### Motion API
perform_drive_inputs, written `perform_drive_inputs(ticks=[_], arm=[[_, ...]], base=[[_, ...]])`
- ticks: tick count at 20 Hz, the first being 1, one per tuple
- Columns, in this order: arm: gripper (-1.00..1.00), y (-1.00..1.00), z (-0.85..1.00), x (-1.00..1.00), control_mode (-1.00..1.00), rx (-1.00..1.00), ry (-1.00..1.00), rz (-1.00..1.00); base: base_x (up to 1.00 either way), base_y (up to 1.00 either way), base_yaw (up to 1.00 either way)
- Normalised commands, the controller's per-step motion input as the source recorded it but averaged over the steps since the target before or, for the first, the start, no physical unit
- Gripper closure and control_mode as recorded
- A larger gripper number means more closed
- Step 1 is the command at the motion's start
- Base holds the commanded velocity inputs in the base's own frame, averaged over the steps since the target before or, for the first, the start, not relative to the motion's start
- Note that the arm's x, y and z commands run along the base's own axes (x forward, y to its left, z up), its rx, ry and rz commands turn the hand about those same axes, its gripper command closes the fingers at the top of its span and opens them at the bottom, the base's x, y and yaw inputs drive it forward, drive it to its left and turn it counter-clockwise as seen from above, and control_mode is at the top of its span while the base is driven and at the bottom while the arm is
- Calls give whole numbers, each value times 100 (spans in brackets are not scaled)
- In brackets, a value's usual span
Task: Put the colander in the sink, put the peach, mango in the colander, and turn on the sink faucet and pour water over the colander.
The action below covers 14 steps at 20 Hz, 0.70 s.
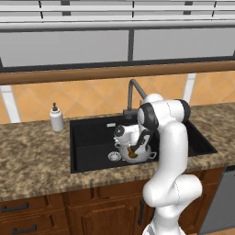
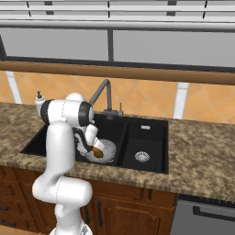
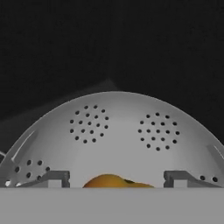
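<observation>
- Colander (image 1: 137,155) seated in the left basin of the black sink (image 1: 92,137), close to the round drain (image 1: 114,156) — first step judged complete.
- Orange-toned fruit (image 2: 97,153) lying inside the colander, directly below the hand; in the hand view its rounded top (image 3: 114,181) showing between the two finger tips, against the perforated inner wall (image 3: 118,135).
- Which fruit this is — peach or mango — not determinable; the visible part too small. Second fruit not distinguishable in the bowl, so fruit step judged partly done at best.
- Gripper (image 3: 116,179) poised low over the bowl, jaws spread wide on either side of the fruit, with no contact evident; read as released, nothing grasped.
- Gooseneck faucet (image 2: 104,95) standing at the back rim behind the basin divider, spout arching over the left basin toward the colander.
- No water stream visible; faucet lever untouched as far as can be judged. Turning it on and rinsing the colander remaining.
- White soap dispenser (image 1: 56,118) upright on the granite counter (image 1: 32,156), well apart from the work.
</observation>
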Motion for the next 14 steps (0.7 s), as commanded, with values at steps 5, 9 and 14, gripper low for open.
perform_drive_inputs(ticks=[5, 9, 14], arm=[[-100, 0, 3, 0, -100, 2, 0, 0], [-100, 0, 27, 0, -100, 4, 0, 0], [-100, 0, 62, -19, -100, 1, 0, 0]], base=[[0, 0, 0], [0, 0, 0], [0, 0, 0]])
